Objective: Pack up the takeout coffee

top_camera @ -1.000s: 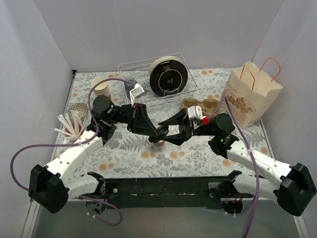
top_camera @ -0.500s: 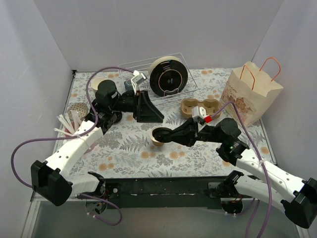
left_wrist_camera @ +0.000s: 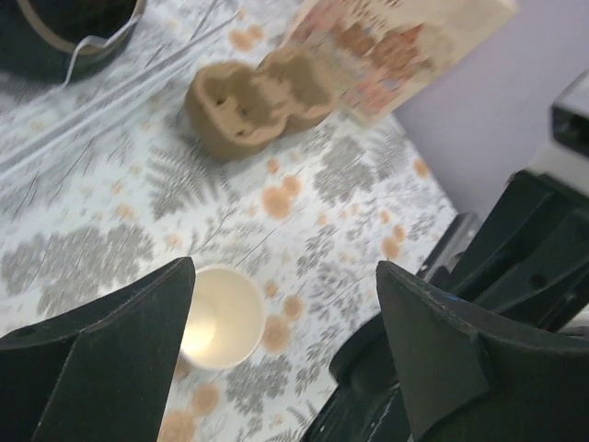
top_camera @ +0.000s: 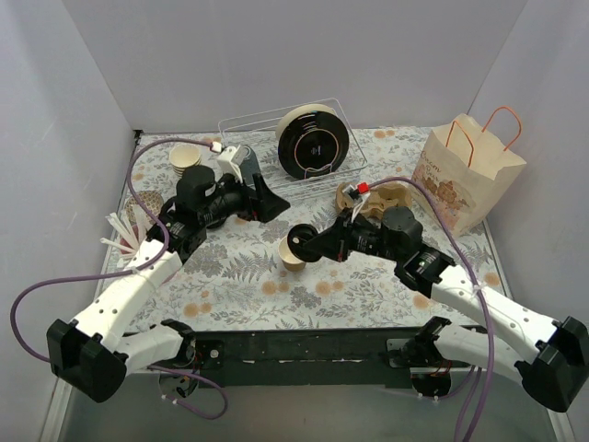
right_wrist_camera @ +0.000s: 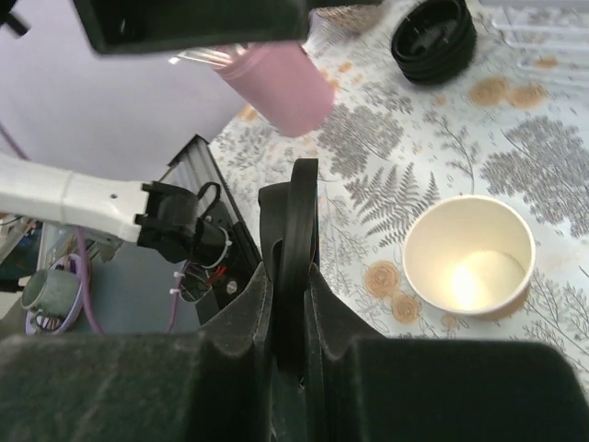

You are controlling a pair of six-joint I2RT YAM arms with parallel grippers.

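Lid between my fingers: my right pincer (right_wrist_camera: 293,281) is clamped on the black lid (right_wrist_camera: 296,207), which stands on edge, its thin rim turned toward the wrist camera. The paper cup (right_wrist_camera: 469,253) stands upright and uncovered on the fern-print tablecloth (right_wrist_camera: 386,147). It is close beside that pincer but apart from the lid, with a strip of cloth showing between them. Its inside is pale, with a bright spot on the bottom. From above, the cup sits near the middle of the table between my two arms.

My left pincer (left_wrist_camera: 283,276) is spread wide and holds nothing. It hangs over the cloth by the front of the clear rack (top_camera: 276,189), well up and to the left of the cup in the overhead view. In its own camera the cup shows just inside the left finger (left_wrist_camera: 110,341), far below.

Beyond the cup lies a brown pulp carrier (left_wrist_camera: 253,101) with its wells up, and past that the paper bag (left_wrist_camera: 396,41) with its printed side facing me. A stack of black lids (right_wrist_camera: 433,41) rests on the cloth farther off. A blurred pink thing (right_wrist_camera: 281,87) lies near it, perhaps a tumbler on its side; I cannot tell.
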